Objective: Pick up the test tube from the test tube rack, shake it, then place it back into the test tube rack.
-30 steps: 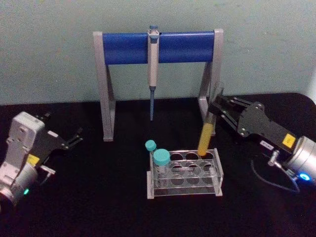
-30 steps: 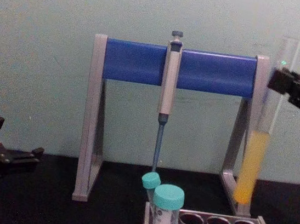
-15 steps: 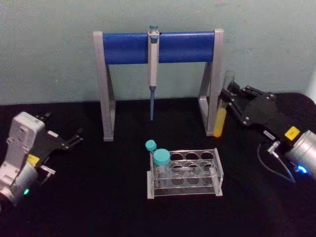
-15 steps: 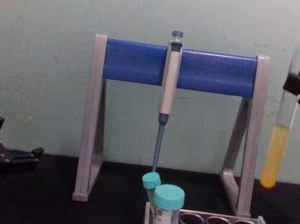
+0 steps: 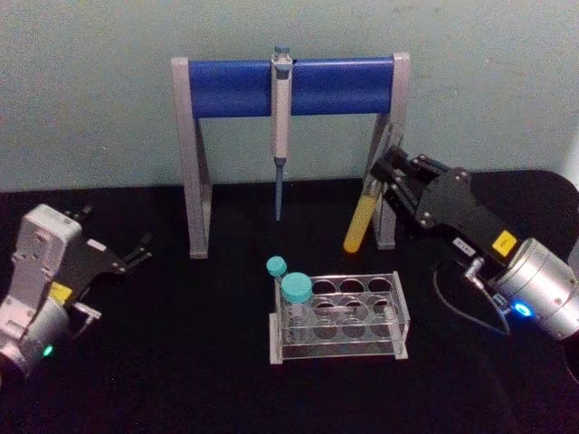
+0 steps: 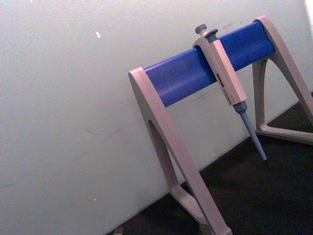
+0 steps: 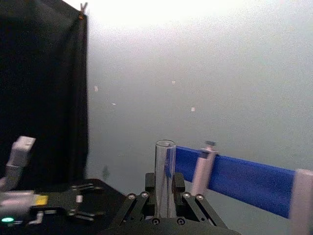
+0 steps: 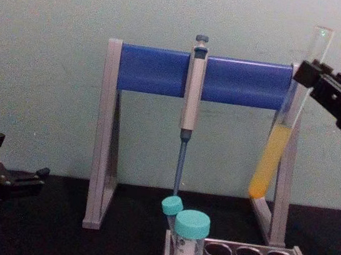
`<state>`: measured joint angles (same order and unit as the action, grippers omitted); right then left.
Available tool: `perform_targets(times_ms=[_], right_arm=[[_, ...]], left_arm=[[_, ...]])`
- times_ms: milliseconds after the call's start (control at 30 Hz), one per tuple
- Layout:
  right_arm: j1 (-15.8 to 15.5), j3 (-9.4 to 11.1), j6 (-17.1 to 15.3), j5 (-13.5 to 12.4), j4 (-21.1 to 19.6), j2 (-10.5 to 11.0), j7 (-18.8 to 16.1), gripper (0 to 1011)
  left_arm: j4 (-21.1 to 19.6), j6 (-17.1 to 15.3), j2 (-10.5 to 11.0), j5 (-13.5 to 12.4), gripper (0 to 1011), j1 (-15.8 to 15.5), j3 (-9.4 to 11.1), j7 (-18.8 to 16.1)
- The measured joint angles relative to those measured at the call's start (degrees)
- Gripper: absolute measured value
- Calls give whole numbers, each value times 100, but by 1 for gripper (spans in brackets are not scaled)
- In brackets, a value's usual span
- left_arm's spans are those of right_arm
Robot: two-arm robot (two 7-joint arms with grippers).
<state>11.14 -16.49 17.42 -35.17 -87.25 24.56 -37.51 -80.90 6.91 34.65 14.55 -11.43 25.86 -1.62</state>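
Right gripper (image 5: pixel 384 172) was clenched on the test tube (image 5: pixel 365 210), gripping high up, near the open mouth. Most of the glass hung below the jaws, tilted, with the round bottom swung out toward my left side. The yellow liquid sat in the lower part, well below the jaws.

The tube was fully clear of the rack (image 5: pixel 399 312). The rack sat lower than the jaws, nearer my body and off to my left. Left gripper (image 5: pixel 136 256) was parked far out on my left, fingers apart, holding nothing.

My read: mid-shake, return not yet started.

Risks from there:
- No cap. Swinging too hard or tipping too far would bring liquid up toward the mouth and out.
- High grip on smooth glass means a long lever below the jaws. A sharp reversal could make the tube pivot or slide down through the grip.
- The pipette stand's right leg (image 5: pixel 387 181) stood just beside the tube, about level with the jaws. A wide swing could knock glass on it.
- Going back in tilted, the bottom could catch a hole's rim and lever the rack, or bump the teal-capped tubes (image 5: pixel 296 289) at its far-left end. Straighten up first.
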Motion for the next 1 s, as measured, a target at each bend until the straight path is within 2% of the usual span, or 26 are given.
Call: perform_targets(times_ms=[167,400,1000], right_arm=[[24,-101,-68,-148,16,110,-257,228],[-41,-132,-170,-136,-31,321,-231,228],[57,-274,-146,69,194,332,-159,228]], left_arm=[[0,0,0,0,1001,0,0,0],[0,0,0,0,1001,0,0,0],[0,0,0,0,1001,0,0,0]])
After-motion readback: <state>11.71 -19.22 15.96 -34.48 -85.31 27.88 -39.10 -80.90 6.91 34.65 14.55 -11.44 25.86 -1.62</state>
